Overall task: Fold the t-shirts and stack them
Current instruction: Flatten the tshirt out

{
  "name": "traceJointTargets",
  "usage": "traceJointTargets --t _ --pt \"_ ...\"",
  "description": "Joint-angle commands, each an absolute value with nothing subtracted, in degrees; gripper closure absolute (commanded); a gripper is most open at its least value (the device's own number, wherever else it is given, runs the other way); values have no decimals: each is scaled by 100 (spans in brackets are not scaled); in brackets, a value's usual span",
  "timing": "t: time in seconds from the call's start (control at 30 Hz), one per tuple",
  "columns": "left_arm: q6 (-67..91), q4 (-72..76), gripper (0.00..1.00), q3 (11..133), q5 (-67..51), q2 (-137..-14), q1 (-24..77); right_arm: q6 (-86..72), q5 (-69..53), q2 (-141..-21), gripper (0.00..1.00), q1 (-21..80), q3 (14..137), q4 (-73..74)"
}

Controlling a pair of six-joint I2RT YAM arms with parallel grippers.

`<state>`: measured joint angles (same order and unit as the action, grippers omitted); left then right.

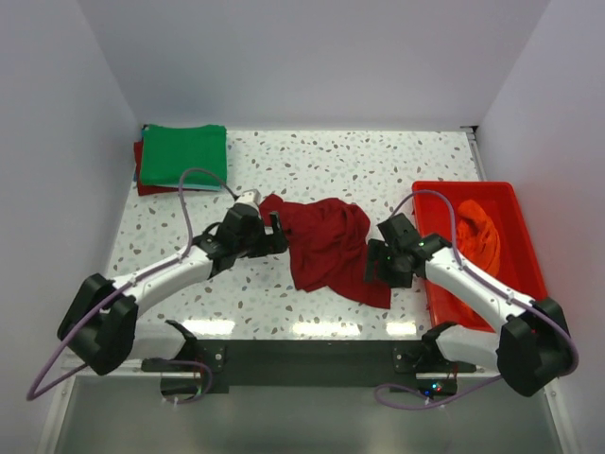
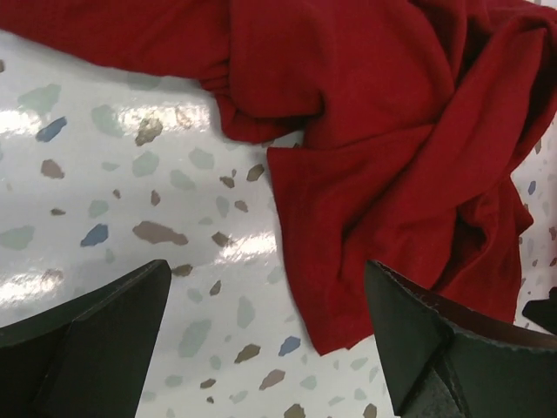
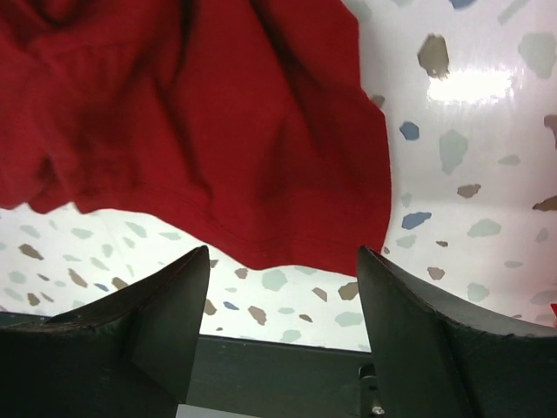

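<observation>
Speckled surface (image 1: 331, 170) carried four shirts — crumpled dark red (image 1: 326, 246), folded dark red (image 1: 139, 172), green (image 1: 184, 153), orange (image 1: 477, 232) in one tub (image 1: 473, 186) — both jaws gaped empty.

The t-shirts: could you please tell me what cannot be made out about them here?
- Top view: folded green t-shirt covers most of a dark red cloth beneath.
- Top view: orange t-shirt bunched in the red tub; shape unclear.
- Wrist views: crumpled dark red t-shirt cut off by frame edges.

Top view: high above near edge, looking down over whole counter (image 1: 331, 161). Wrist views: close, facing down, sharing dark red t-shirt (image 1: 326, 248).
</observation>
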<state>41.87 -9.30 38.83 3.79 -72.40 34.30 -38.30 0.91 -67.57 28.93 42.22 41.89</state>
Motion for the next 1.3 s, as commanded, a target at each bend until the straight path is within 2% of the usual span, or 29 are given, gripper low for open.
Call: traceJointTargets --t 0.0,0.2,0.33,0.8,0.9,0.97,1.1,1.13,1.2,1.23,1.27 --pt "4123 -88 2 4341 132 -7663 3410 -4087 149 -6592 29 2918 3974 3947" --pt "3973 359 3 4877 26 -8734 3138 -4122 325 -6618 32 2918 3771 3902" --pt "3982 562 9 5149 -386 -9183 2910 -4140 351 -6688 35 2918 3665 3806" --pt "3858 624 18 5625 -518 -9966 2874 -4131 501 -7154 39 2918 3463 3709" --pt "3850 598 25 5695 -545 -10081 2874 -4131 501 -7242 41 2918 3419 3665" --pt "3858 624 32 5713 -571 -10116 2865 -4122 484 -7321 43 2909 3375 3621" --pt "3972 721 60 5722 -703 -10152 2813 -4096 413 -7462 53 2909 3340 3516" --pt "3990 747 72 5713 -729 -10160 2752 -4078 422 -7488 63 2918 3366 3516" --pt "4034 791 85 5713 -808 -10108 2690 -4061 448 -7506 77 2909 3471 3585" --pt "4060 791 96 5713 -835 -10073 2594 -4052 474 -7515 89 2909 3541 3629" --pt "4078 782 100 5713 -861 -10029 2549 -4043 501 -7515 95 2918 3725 3691"
